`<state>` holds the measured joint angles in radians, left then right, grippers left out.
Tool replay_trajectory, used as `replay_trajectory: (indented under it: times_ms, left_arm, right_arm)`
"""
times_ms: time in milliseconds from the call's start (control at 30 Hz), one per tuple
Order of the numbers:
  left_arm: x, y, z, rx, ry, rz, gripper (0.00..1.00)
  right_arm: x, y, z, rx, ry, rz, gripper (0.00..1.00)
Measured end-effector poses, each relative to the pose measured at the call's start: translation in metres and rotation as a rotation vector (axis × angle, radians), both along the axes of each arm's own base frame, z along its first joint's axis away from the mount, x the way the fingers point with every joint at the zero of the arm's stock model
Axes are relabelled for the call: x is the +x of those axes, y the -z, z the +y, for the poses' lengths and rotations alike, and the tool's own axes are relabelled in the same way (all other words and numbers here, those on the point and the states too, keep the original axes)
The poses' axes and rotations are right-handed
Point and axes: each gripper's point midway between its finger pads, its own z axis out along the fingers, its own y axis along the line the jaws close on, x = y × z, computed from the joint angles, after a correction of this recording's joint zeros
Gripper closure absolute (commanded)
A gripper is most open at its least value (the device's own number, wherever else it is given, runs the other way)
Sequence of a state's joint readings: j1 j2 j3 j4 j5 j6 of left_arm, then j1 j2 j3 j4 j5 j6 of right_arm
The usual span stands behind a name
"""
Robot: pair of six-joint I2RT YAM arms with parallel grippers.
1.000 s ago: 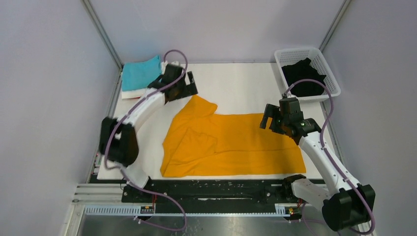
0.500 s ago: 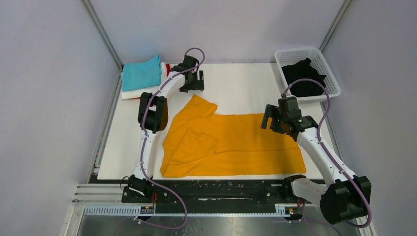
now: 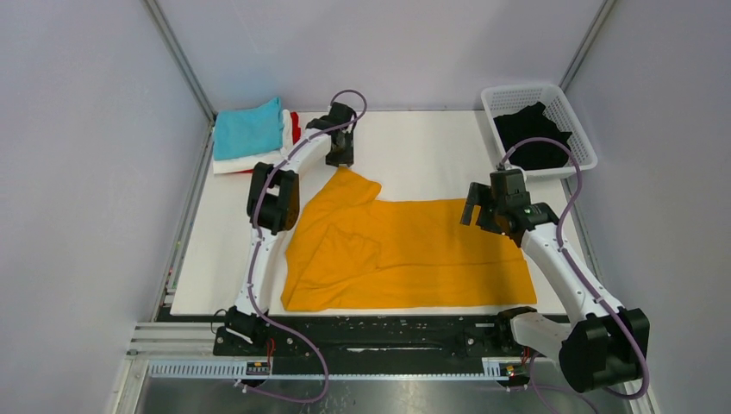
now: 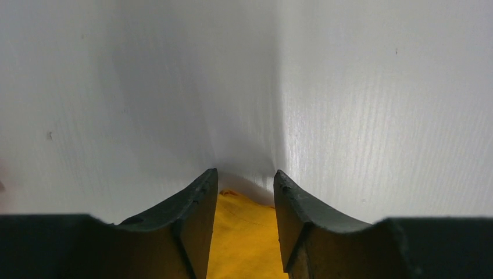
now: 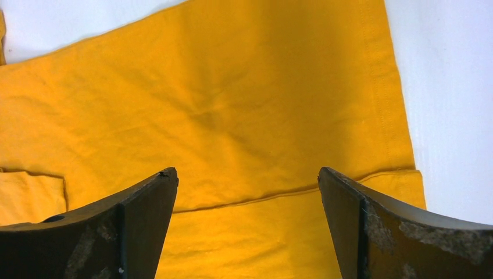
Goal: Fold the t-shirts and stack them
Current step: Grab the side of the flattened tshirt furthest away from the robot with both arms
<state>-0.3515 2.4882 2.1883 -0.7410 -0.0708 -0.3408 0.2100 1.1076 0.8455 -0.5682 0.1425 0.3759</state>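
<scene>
Our left pincer (image 3: 339,153) hung over the far-left tip of the orange shirt (image 3: 405,250), its fingers parted by a narrow gap and holding nothing. Our right pincer (image 3: 476,211) stood spread wide above the shirt's right part, equally empty.

From above we could not make out the left gap, since the wrist housing covered the fingers; only the left wrist view settled it. The left wrist view cut the fingers off at its lower edge and showed just a sliver of orange between them, and we could not tell whether the tips touched the cloth. At the far-left corner a teal shirt (image 3: 248,128) lay folded on top of a stack. It hid most of a white shirt (image 3: 250,160) and a red shirt (image 3: 296,127), of which only edges showed. A black shirt (image 3: 530,134) sat bunched in the basket (image 3: 576,129) at the far right, its shape hard to read.

The orange shirt lay mid-counter (image 3: 422,147) toward the near edge, mostly flat, with its left part doubled over and one point jutting toward the stack.

The right wrist view alone showed a stitched hem down the right edge and a folded layer's edge crossing between the fingers. The stack and basket appeared only from above.
</scene>
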Motion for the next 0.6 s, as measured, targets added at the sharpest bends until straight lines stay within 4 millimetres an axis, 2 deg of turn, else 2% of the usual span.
replay_trajectory:
  times_ms: [67,133,200,267,367,433,467,533,600]
  left_arm:
    - [-0.003,0.001,0.001,0.038,0.001,-0.007,0.8]
    - [-0.007,0.002,0.001,0.058,0.002,-0.003,1.0]
    - [-0.01,0.001,0.001,0.063,0.005,0.0,1.0]
    - [-0.013,0.001,-0.001,0.065,0.009,0.002,1.0]
    - [-0.022,0.001,0.002,0.066,0.009,0.011,1.0]
    - [-0.034,0.001,0.006,0.066,0.004,0.021,1.0]
    - [-0.044,0.001,0.01,0.067,0.002,0.032,1.0]
    - [-0.061,0.001,0.015,0.065,-0.004,0.05,1.0]
    - [-0.075,-0.003,0.02,0.058,-0.016,0.055,1.0]
  right_arm:
    - [0.001,0.001,-0.003,-0.01,0.003,0.001,0.01]
    - [0.007,0.002,-0.007,-0.034,-0.027,0.005,0.01]
    - [0.022,-0.003,-0.007,-0.074,-0.114,-0.014,0.01]
    - [0.046,-0.015,-0.002,-0.114,-0.233,-0.058,0.01]
    - [0.094,-0.055,0.011,-0.198,-0.482,-0.167,0.01]
    - [0.122,-0.09,0.018,-0.297,-0.674,-0.27,0.0]
    - [0.129,-0.103,0.02,-0.36,-0.774,-0.315,0.01]
    - [0.13,-0.113,0.019,-0.463,-0.943,-0.354,0.01]
    - [0.124,-0.106,0.015,-0.553,-1.113,-0.34,0.0]
